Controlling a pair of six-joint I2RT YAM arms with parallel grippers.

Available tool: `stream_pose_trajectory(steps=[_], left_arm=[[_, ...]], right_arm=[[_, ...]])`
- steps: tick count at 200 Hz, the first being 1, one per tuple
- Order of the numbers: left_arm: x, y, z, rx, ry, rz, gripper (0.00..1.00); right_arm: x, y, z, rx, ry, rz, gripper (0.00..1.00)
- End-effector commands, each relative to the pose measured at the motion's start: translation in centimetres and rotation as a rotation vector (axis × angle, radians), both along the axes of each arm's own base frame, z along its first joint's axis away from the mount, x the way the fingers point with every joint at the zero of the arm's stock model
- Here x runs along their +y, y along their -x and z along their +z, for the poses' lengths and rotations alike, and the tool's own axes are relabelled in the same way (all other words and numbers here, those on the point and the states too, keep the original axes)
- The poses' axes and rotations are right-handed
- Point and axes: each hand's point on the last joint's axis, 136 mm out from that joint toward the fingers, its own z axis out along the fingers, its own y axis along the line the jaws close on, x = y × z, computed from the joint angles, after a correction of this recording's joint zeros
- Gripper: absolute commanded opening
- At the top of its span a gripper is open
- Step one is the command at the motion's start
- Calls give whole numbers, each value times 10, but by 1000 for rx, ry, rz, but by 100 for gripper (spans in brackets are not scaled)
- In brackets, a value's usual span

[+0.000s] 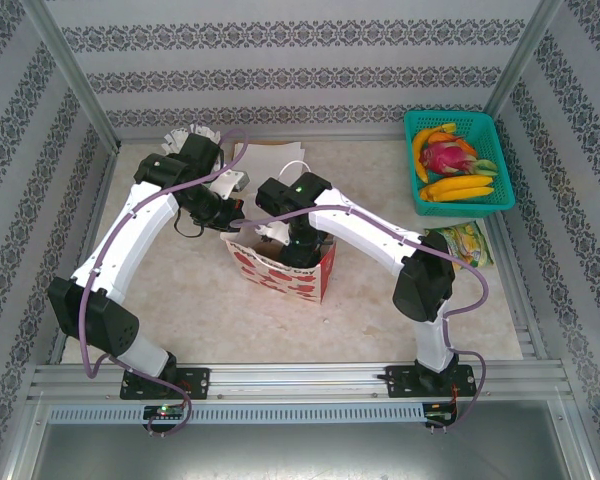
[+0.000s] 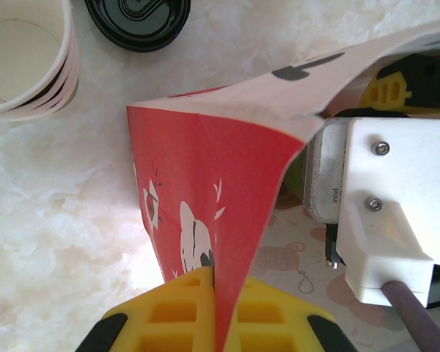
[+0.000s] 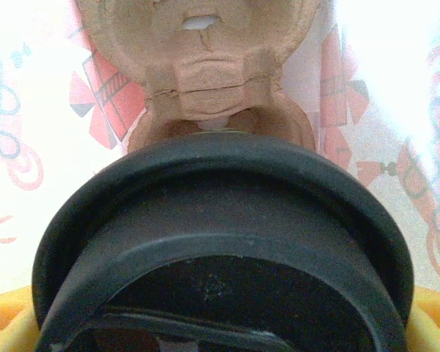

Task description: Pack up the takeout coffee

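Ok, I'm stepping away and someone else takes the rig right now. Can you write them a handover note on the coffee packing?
The left claw is shut, pinching the rim of the paper bag to hold it open.
The right claw is down inside the bag, gripping the takeout coffee, lid on.
The cup is over or in the near hollow of the cardboard carrier; whether it is seated I cannot tell.
Done: bag open, cup inside.
Left: seat the cup, release, lift the right arm out, let go of the bag.
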Motion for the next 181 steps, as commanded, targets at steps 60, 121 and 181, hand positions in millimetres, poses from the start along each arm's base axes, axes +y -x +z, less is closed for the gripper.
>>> stream_pose_trajectory(steps=[60,121,181], left_arm=[[2,-3,-4,14,-4,13,0],[3,-4,-5,13,-10,12,0],[2,-4,-6,19,-7,13,0]], right_arm=[[-11,-2,8,-13,-4,-7,69],[-13,-1,6,-8,6,-8,69],[-8,-4,7,-22,-22,-8,69]])
